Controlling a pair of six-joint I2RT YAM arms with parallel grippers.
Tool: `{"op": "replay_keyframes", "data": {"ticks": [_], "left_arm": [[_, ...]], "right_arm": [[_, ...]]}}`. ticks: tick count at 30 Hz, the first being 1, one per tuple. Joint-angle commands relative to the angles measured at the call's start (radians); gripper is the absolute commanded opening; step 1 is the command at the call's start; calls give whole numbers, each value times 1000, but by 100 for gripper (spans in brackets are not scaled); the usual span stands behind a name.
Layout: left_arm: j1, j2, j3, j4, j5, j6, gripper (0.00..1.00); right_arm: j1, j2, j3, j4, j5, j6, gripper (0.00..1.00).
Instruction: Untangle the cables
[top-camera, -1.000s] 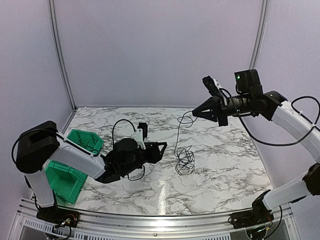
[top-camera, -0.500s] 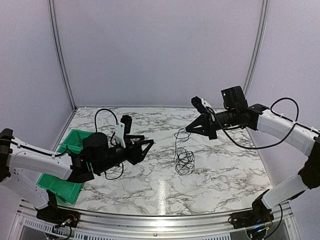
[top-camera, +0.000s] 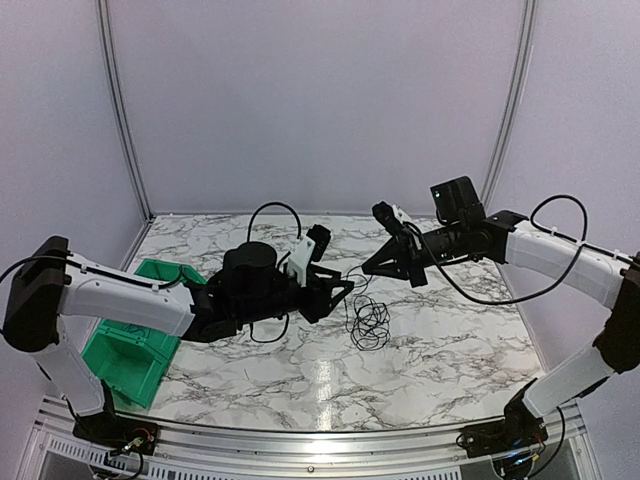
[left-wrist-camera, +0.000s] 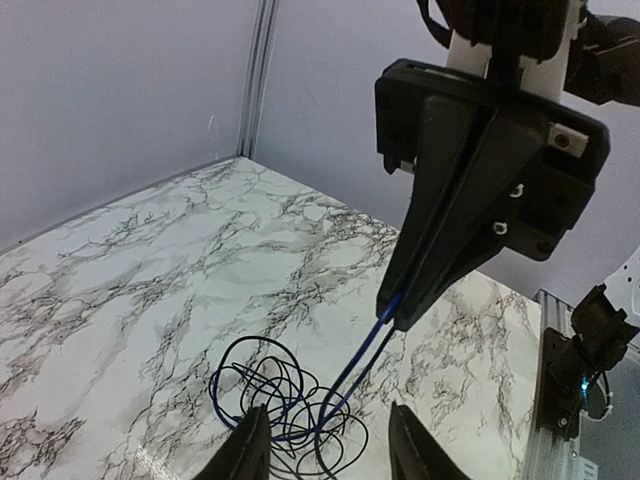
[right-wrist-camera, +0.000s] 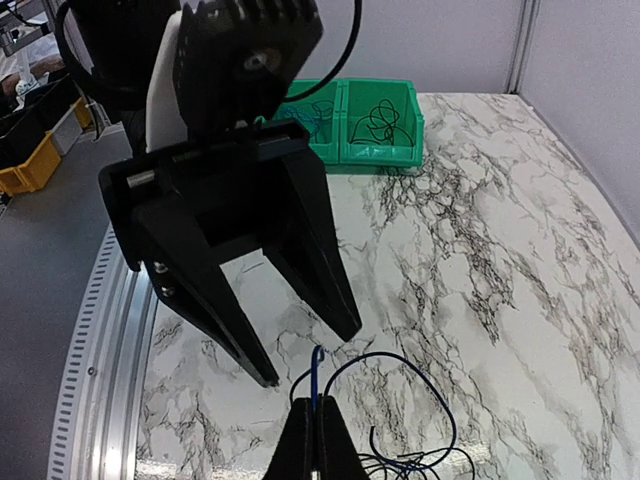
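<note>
the right fingers (left-wrist-camera: 440, 230) are pressed together on a blue strand (left-wrist-camera: 360, 352), lifting it above the cables (top-camera: 368, 322), a loose black and blue tangle on the marble tabletop (top-camera: 450, 350). the left fingers (left-wrist-camera: 245, 455) are spread, hovering near the tangle. the left should likely close on one separate loop, then draw away gently.

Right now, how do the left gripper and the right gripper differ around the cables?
The left gripper has its jaws spread and holds nothing; the right gripper is shut on a strand of the cables, holding it off the marble table. The left gripper faces the pile from the left, the right gripper from the right. Both are black and point at each other.
</note>
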Motion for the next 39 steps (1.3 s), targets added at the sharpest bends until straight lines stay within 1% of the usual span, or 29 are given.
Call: {"op": "replay_keyframes", "data": {"ticks": [1,4,7,8,9,12,15,17,18,20,24,27,31,33,34,36,39], "left_arm": [[10,42,60,-38,20,3,37],[11,63,79,-38,18,5,27],[12,72,88,-37,0,4,12],[12,67,87,-38,-11,2,8],[12,56,85,-38,-23,-4,5],[12,-21,70,-50,-91,-10,0],[14,-112,84,-153,-162,-5,0],[15,-172,103,-255,-216,-7,0],[16,-202,115,-317,-247,-8,0],[17,-256,142,-456,-328,-13,0],[22,-350,198,-825,-507,-53,0],[28,-443,190,-1035,-645,-150,0],[57,-594,156,-1291,-798,-326,0],[105,-659,129,-1383,-824,-398,0],[138,-690,112,-1408,-810,-418,0],[199,-741,76,-1428,-787,-432,0],[263,-795,46,-1481,-794,-478,0]], "right_arm": [[19,-10,-4,10,-30,-15,0],[23,-8,-9,13,-28,-15,0],[26,-6,-12,12,-27,-17,0],[26,-6,-12,12,-23,-19,0],[26,-7,-12,13,-15,-19,2],[20,-22,-24,28,29,-13,24],[5,-47,-58,64,51,0,44],[-2,-61,-89,94,57,8,50],[-5,-65,-100,103,62,9,51],[-11,-62,-115,112,67,5,52],[-18,-48,-118,104,80,-9,53],[-18,-35,-116,98,112,-24,53],[-18,-16,-115,90,125,-36,53],[-18,-9,-115,87,124,-38,53],[-18,-6,-113,86,124,-40,53],[-18,1,-112,82,126,-43,53],[-19,10,-111,79,128,-46,53]]}}
